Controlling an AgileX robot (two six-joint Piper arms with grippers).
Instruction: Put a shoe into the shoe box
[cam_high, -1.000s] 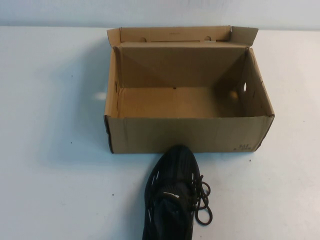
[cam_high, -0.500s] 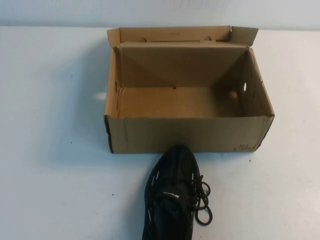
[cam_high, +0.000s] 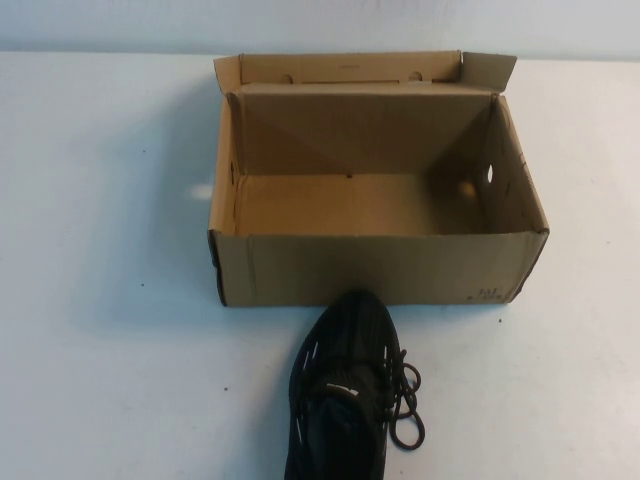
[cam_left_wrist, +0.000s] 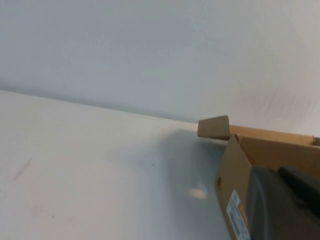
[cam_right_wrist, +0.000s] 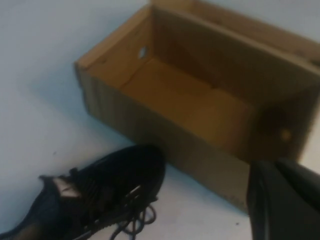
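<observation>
only the grippers have moved since the earlier frame. the black knit sneaker (cam_high: 345, 390) lies at the bench's near edge, toe touching the open brown cardboard box (cam_high: 380, 268). left gripper (cam_left_wrist: 282, 207) and right gripper (cam_right_wrist: 282, 200) hang back, jaws clenched empty. we judge it light and soft; grasp the collar.

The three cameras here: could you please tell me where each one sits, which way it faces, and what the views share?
High view: raised on the robot's side, angled down at the open shoe box and the shoe before it on the table; neither arm shows.
Left wrist view: on the left arm, facing the box's end wall and the far wall; the shut left gripper fills a corner.
Right wrist view: on the right arm, looking down at shoe and box; the shut right gripper shows.
Shared: all three see the box; high and right wrist see the shoe.
</observation>
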